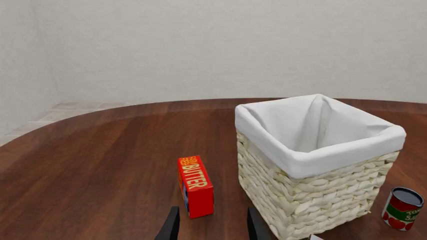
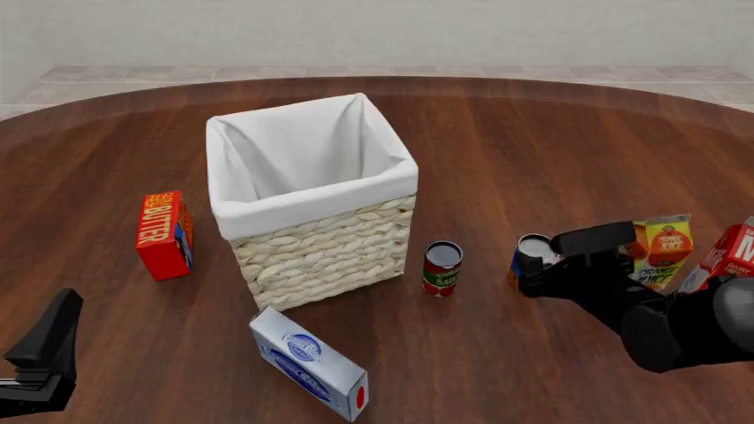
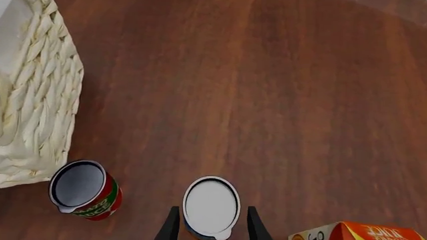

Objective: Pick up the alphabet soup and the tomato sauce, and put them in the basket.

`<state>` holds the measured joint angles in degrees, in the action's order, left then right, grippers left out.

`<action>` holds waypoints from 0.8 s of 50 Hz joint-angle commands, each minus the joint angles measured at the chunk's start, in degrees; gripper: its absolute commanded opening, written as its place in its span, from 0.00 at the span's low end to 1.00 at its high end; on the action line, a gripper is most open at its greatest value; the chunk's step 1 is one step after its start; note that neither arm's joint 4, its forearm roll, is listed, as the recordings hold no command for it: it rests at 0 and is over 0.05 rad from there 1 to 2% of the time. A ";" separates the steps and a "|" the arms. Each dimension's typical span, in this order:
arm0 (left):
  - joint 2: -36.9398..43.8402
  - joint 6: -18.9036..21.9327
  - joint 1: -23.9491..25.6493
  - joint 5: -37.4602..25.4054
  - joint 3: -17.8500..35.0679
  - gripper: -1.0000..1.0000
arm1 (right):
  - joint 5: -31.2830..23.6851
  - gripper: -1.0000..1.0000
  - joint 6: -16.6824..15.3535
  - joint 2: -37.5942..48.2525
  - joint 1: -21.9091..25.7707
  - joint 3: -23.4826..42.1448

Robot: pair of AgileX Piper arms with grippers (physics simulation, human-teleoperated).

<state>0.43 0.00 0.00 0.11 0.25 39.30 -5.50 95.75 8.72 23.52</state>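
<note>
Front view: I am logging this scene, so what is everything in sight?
Woven cream wicker basket with white cloth liner: one, centre of the round brown wooden table.
Red butter box: one, left of the basket.
White and blue carton: one, lying near side of the basket.
Slim red can with green band: one, upright, right of the basket.
Blue-labelled silver-topped can: one, upright, further right.
Orange juice carton: one, far right.
Red and white box: one, at the right edge.
Left end effector: black, open, holding nothing.
Right end effector: black, open astride the blue-labelled can.
</note>
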 commanded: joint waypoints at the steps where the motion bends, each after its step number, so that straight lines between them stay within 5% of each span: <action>1: 0.00 -0.01 0.00 0.00 0.00 1.00 | 0.69 1.00 0.16 1.80 0.11 0.22; 17: 0.00 0.02 0.02 0.00 0.00 1.00 | 1.16 1.00 -0.10 3.35 0.34 0.92; 18: 0.01 -0.02 0.00 0.00 0.00 1.00 | 1.35 0.00 -0.09 3.48 0.47 0.84; 40: 0.00 0.00 0.00 0.00 0.00 1.00 | 2.04 0.00 0.84 2.05 0.02 0.22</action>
<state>0.43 0.00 0.00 0.11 0.25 41.38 -5.88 98.48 9.24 23.85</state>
